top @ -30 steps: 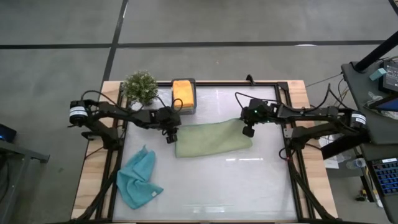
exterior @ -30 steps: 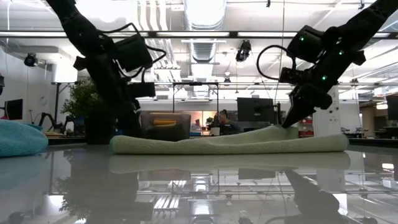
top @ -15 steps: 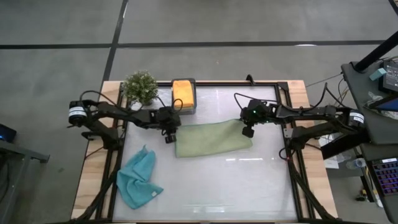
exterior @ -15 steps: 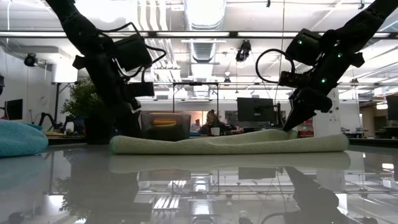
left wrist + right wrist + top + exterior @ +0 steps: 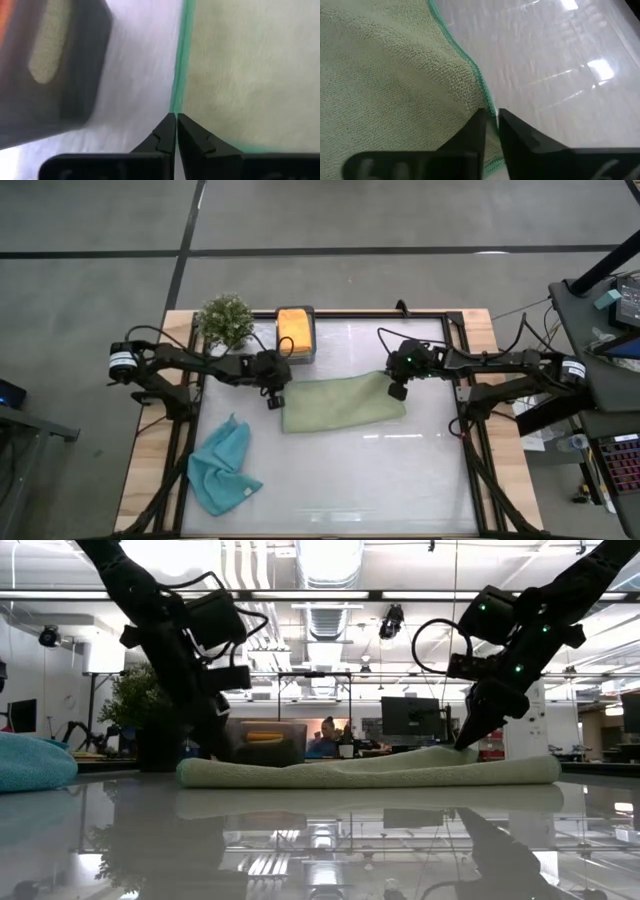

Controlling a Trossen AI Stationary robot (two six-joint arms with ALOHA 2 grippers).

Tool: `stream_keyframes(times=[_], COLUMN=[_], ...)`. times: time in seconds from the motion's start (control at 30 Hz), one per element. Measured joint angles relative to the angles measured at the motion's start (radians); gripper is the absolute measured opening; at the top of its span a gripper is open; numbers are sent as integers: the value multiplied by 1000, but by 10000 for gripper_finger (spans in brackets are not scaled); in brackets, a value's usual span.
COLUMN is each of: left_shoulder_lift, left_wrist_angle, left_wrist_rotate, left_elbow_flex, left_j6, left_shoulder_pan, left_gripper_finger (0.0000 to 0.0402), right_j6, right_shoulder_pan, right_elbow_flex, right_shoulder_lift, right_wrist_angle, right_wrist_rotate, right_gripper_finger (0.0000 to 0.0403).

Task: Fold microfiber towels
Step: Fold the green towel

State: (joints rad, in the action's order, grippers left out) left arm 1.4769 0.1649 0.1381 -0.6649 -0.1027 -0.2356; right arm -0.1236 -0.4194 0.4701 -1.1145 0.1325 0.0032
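While both grippers pinch the green towel, dark box, plant, blue towel nearby.

High cam looks straight down on the whole glossy white counter. Low cam sits at counter level, facing the room behind. Both wrist cams sit v. close over the folded sage green microfiber towel, which all four views share.
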Motion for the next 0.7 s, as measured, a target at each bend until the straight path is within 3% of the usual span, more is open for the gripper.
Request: stream_keyframes(times=[0.27, 0.63, 0.7], left_shoulder_lift=[-2, -1, -1], left_wrist_angle=[1, 0, 0], left_wrist_rotate=[-76, -70, -30], left_elbow_flex=[8, 19, 19], left_j6=[73, 71, 43], left_shoulder_pan=[0, -1, 0], left_gripper_finger=[10, 125, 138], right_j6=[17, 35, 36], right_shoulder_pan=[0, 0, 0], right_elbow_flex=[24, 28, 28], right_shoulder_lift=[0, 0, 0], right_wrist_angle=[16, 18, 19], right_wrist_rotate=[0, -1, -1], right_gripper_finger=[125, 164, 164])
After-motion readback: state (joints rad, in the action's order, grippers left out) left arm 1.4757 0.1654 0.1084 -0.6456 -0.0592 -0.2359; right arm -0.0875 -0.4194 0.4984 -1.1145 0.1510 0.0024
